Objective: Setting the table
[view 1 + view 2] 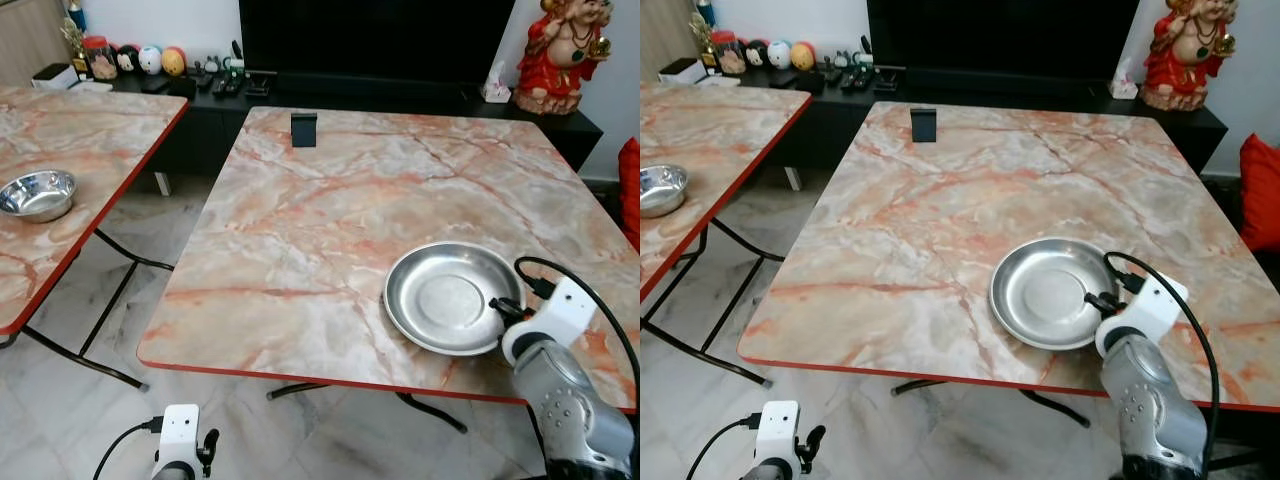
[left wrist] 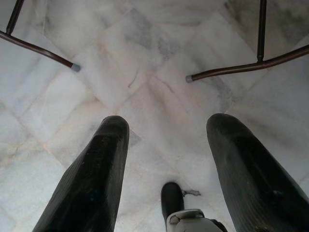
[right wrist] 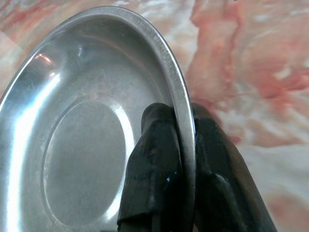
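Right hand is pinching the plate rim on the bench, lower right; left hand is hanging spread; setting is barely begun.

The orange-veined marble-patterned table is viewed from above and in front by both head eyes, which share the round steel plate at lower right. White marble floor tiles are seen straight down from the left wrist. The plate's rim is viewed very closely from the right wrist.
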`<state>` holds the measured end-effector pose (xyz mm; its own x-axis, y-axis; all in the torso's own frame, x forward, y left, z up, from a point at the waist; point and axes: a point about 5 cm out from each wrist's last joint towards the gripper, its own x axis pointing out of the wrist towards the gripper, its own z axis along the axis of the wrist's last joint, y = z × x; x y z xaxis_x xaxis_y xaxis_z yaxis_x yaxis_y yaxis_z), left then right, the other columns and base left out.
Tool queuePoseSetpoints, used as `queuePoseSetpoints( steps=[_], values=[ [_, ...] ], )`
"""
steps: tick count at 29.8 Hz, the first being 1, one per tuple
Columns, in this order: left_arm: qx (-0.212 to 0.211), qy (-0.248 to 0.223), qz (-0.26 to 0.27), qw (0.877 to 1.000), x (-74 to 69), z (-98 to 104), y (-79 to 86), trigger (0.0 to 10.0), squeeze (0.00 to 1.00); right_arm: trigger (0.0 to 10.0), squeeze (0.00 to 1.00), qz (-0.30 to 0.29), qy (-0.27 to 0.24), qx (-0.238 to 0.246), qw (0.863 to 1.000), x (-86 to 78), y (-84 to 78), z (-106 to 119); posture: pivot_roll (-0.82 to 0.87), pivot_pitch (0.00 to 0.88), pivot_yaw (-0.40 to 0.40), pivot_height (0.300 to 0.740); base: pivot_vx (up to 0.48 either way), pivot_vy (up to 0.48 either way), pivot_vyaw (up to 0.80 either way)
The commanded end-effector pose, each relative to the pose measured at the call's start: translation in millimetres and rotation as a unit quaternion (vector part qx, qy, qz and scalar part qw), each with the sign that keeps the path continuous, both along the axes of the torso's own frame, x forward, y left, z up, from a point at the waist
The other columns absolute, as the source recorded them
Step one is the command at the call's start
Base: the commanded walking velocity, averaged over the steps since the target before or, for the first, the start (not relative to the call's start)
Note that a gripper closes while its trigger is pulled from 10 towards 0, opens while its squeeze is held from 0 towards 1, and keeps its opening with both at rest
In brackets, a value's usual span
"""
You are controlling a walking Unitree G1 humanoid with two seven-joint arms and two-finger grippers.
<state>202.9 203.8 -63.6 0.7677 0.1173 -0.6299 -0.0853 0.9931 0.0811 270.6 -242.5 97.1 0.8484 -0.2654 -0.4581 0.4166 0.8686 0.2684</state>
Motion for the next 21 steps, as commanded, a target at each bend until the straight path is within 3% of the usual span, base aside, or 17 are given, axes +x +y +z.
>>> queuePoseSetpoints(
  steps=[1,3,12,13,14,15,17,18,19,21],
  values=[
    [-0.002,0.007,-0.003,1.000,-1.9,-2,-1.0,10.0,0.00,10.0,0.00,-0.015,0.097,-0.016,0.995,-20.1,-8.3,-28,-0.13,0.014,-0.027,0.736,0.000,0.000,0.00],
    [-0.002,0.007,-0.005,1.000,-1.4,-2,-1.9,10.0,0.00,10.0,0.00,-0.001,0.120,-0.026,0.992,-28.4,-8.4,-33,-0.13,0.016,-0.025,0.736,0.000,0.000,0.00],
    [-0.004,0.007,-0.008,1.000,-0.1,-1,-3.7,10.0,0.00,10.0,0.00,0.009,0.145,-0.031,0.989,-37.8,-6.1,-43,-0.13,0.015,-0.025,0.736,0.000,0.000,0.00],
    [-0.004,0.007,-0.008,1.000,-0.1,-1,-3.7,10.0,0.00,10.0,0.66,0.010,0.146,-0.032,0.989,-37.8,-5.8,-43,-0.13,0.016,-0.026,0.736,0.000,0.000,0.00],
    [-0.004,0.007,-0.008,1.000,0.0,-1,-3.7,10.0,0.00,10.0,0.66,0.011,0.147,-0.033,0.989,-38.0,-5.6,-43,-0.13,0.016,-0.026,0.736,0.000,0.000,0.00],
    [-0.004,0.007,-0.007,1.000,0.0,-1,-3.5,10.0,0.00,10.0,0.85,0.013,0.145,-0.033,0.989,-37.3,-4.8,-44,-0.13,0.016,-0.026,0.736,0.000,0.000,0.00],
    [-0.004,0.007,-0.007,1.000,-0.1,-1,-3.5,10.0,0.00,10.0,0.82,0.019,0.146,-0.036,0.989,-36.3,-3.9,-44,-0.13,0.016,-0.026,0.736,0.000,0.000,0.00],
    [-0.003,0.007,-0.007,1.000,-0.2,-1,-3.5,10.0,0.00,10.0,0.66,0.021,0.146,-0.036,0.988,-35.5,-3.3,-44,-0.13,0.016,-0.027,0.736,0.000,0.000,0.00],
    [-0.003,0.007,-0.007,1.000,-0.3,-1,-3.4,10.0,0.00,10.0,0.00,0.023,0.145,-0.038,0.988,-34.4,-2.6,-44,-0.13,0.017,-0.028,0.736,0.000,0.000,0.00],
    [-0.004,0.007,-0.006,1.000,-0.4,-1,-3.3,10.0,0.00,10.0,0.00,0.023,0.145,-0.039,0.988,-33.7,-2.3,-44,-0.13,0.017,-0.028,0.736,0.000,0.000,0.00]
  ],
)
